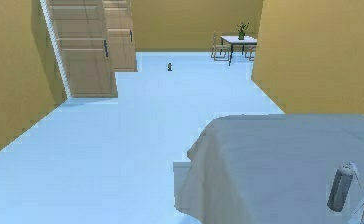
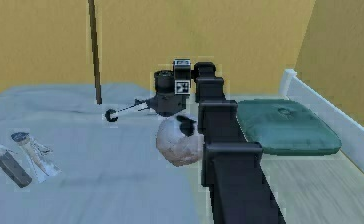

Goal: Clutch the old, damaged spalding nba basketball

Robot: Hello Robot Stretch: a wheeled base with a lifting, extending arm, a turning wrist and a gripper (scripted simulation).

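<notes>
A round, worn ball (image 2: 177, 141), pale pinkish-grey with a dark patch on top, lies on the light blue bed cover (image 2: 90, 170) in the arm side view. It sits right against the left side of the dark arm bar (image 2: 225, 150). Farther out, the gripper (image 2: 113, 114) reaches to the left from its dark body (image 2: 166, 90), beyond the ball. Only bare bed cover lies behind its thin fingers, so it holds nothing.
A green pillow (image 2: 280, 125) lies right of the arm by a white headboard (image 2: 290, 85). Small items (image 2: 20, 155) lie on the bed's left, and a dark pole (image 2: 94, 50) stands behind. Ahead are the bed corner (image 1: 280, 160), wooden doors (image 1: 85, 45), open floor and a table with a plant (image 1: 237, 40).
</notes>
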